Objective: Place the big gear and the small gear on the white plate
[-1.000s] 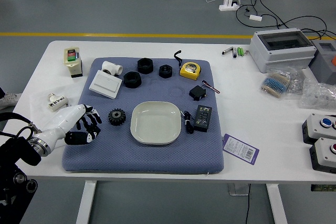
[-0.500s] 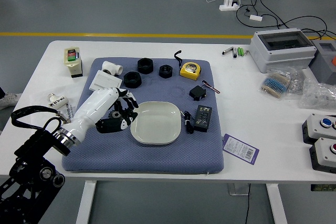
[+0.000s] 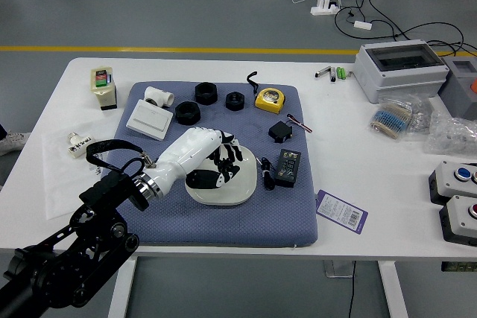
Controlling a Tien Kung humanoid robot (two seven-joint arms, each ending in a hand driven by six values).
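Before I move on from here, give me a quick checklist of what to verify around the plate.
1. Left hand over the white plate: ok.
2. Plate lying flat on the blue mat: ok.
3. Whole plate in sight: not ok, the hand covers part of it.
4. Gear in the hand or under it: cannot tell, the hand and forearm block the view.
5. Black cable right of the plate, apart from the hand: ok.
6. Right hand kept away from the plate: ok, it is out of view.

Robot hand (image 3: 219, 169) blocks the plate (image 3: 223, 198); the near mat (image 3: 231, 228) gives passage
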